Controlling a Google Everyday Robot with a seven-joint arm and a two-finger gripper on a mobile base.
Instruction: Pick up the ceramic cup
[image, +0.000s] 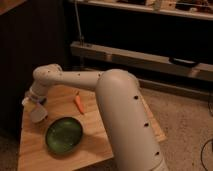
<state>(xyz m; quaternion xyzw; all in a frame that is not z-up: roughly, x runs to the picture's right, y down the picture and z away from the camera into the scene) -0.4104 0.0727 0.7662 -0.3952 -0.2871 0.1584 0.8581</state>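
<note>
My gripper (36, 103) above table's (95, 137) far-left corner, right at ceramic cup (39, 114). Grip on cup: cannot tell. Risk: lifting on partial hold, tapered cup slips, drops into green bowl (64, 135) nearby or off left edge.

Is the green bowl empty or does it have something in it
Empty: the green bowl shows only its glossy inside. The carrot lies on the table beside it; the gripper is at the cup.

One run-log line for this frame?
gripper: over cup, table's left | bowl: right of cup | carrot: mid-table | phase: at cup
</note>
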